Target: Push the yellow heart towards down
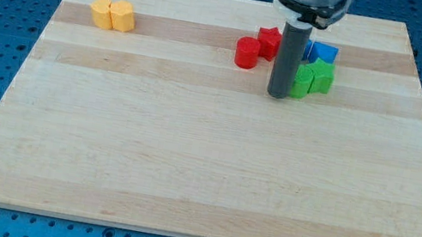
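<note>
My tip (278,95) has no jaws, just a bare rod beside the green blocks (314,77); the yellow heart (113,14) sits well apart toward the view's left, slightly higher.

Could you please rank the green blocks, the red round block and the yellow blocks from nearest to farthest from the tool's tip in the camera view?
Measured from my tip:
1. Green blocks, right beside it on the view's right.
2. Red round block, a little to the view's upper left.
3. Yellow blocks, far off at the view's upper left.
</note>
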